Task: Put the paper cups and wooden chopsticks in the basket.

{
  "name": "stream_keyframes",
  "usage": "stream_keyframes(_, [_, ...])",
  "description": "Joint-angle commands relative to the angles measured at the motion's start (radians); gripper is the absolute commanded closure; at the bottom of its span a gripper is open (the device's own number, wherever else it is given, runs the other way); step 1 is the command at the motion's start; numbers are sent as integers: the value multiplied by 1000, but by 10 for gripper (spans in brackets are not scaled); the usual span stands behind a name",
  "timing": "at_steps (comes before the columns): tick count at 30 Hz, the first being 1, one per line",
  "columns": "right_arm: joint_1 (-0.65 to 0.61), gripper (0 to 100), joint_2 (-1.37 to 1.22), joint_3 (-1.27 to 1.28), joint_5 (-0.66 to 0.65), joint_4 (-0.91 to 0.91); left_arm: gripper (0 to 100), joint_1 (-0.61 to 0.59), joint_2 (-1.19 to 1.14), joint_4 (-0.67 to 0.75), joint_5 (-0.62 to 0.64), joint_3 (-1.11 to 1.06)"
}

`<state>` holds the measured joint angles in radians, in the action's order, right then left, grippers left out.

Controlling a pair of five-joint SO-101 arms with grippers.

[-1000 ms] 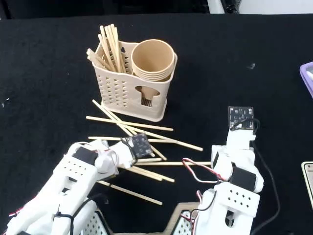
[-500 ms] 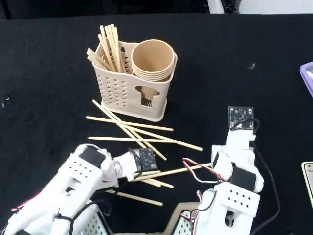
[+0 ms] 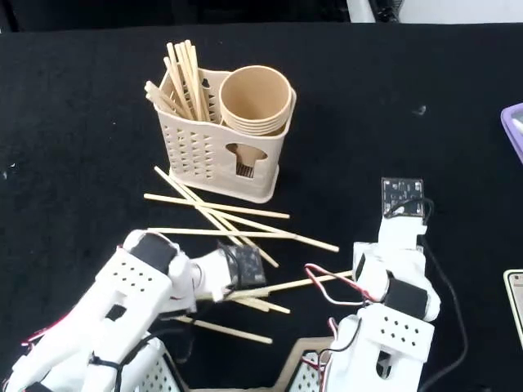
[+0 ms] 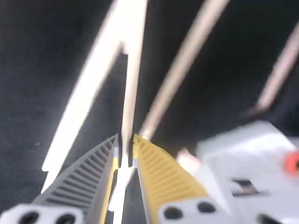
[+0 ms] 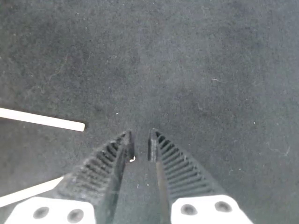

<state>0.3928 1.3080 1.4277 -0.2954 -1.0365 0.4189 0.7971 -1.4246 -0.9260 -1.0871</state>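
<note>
From where I stand, the basket [image 3: 204,155] sits upright on the black table [image 3: 392,82], toward 11 o'clock from the middle. A nested stack of paper cups [image 3: 255,102] fills the compartment on its 3 o'clock side. A bundle of chopsticks [image 3: 181,73] stands in the compartment on its 9 o'clock side, fanning out above the rim.

More chopsticks lie loose [image 3: 214,206] on the cloth at 6 o'clock of the basket, crossing each other in a flat scatter. One lone stick [image 3: 221,328] rests further toward 6 o'clock, beside the left arm.

The left arm comes in from 7 o'clock, its wrist over the near edge of that scatter. The left gripper [image 4: 124,138] is pinched tight on a single chopstick [image 4: 132,79], which runs straight out from between the grey and yellow jaws. Other sticks lie blurred close around it.

The right arm stands at 5 o'clock, well apart from the basket. The right gripper [image 5: 140,135] hangs low over bare cloth. Its jaws are drawn together to a thin slit with nothing between them. Two stick ends [image 5: 42,119] lie on the cloth near it, not touching it.

A purple object [image 3: 513,126] shows at the table's 3 o'clock edge.
</note>
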Motion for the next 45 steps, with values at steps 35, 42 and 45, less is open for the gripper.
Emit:
stream_keyframes(35, [-17, 927, 27, -5, 9, 18, 852, -22, 9, 437, 0, -229])
stream_keyframes(42, [-17, 926, 27, -5, 9, 20, 964, -21, 14, 327, -6, -193])
stream_keyframes(45, [-17, 926, 27, -4, 9, 20, 970, -21, 14, 253, -8, -142])
